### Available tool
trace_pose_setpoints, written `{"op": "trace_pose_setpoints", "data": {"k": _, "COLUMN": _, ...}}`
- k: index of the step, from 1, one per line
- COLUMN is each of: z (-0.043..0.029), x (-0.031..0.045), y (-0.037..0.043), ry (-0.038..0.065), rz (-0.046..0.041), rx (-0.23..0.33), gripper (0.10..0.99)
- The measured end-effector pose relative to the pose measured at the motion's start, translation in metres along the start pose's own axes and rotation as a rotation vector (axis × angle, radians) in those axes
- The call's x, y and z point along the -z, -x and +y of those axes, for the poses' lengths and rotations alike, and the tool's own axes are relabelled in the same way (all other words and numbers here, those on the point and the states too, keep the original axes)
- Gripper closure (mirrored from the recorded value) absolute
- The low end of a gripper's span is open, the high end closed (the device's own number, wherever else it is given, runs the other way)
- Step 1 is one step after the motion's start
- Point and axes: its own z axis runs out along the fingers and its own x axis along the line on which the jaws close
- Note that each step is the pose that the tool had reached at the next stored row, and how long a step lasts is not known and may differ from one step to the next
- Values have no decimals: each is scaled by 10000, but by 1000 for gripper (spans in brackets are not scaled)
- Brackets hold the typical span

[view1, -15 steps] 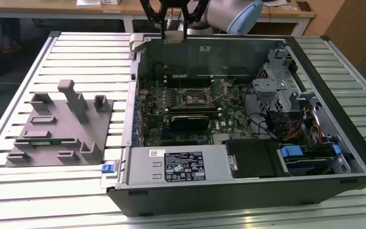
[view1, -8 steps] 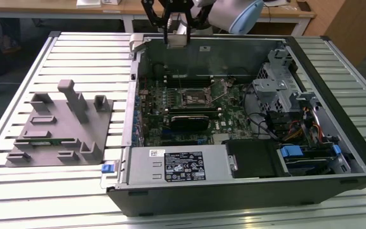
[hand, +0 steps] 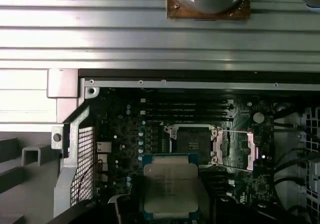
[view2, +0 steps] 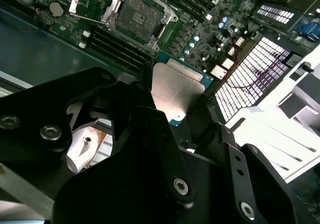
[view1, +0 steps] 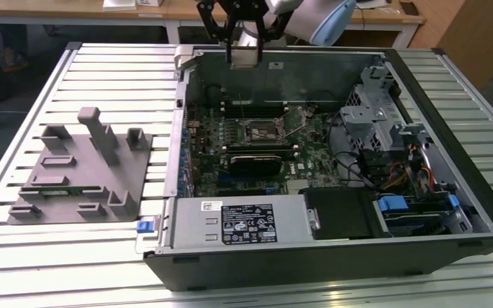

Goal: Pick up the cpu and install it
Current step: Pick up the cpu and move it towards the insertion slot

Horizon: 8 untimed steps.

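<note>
The gripper [view2: 176, 115] is closed on the cpu [hand: 171, 184], up over the empty socket [hand: 191, 143]: picked up, but not put in yet.

The cpu [hand: 170, 186] is a small flat square chip with a pale silver metal lid [view2: 175, 89] on a blue-teal substrate whose edge shows as a thin border around it. It is gripped at two opposite edges by the gripper [view2: 175, 104] and held in the air over the open computer case [view1: 477, 192], seen in the exterior view at the case's far wall [view1: 246, 56]. In the first wrist view its lid faces the camera, level with the motherboard [hand: 125, 144] below, just beside the open socket [hand: 192, 144].
</note>
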Motion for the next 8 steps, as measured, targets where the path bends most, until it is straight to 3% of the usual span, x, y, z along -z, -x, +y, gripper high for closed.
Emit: {"op": "trace_pose_setpoints", "data": {"k": 8, "z": -35, "x": -20, "y": 145, "ry": -11, "rz": 1, "rx": 0, "gripper": 561}}
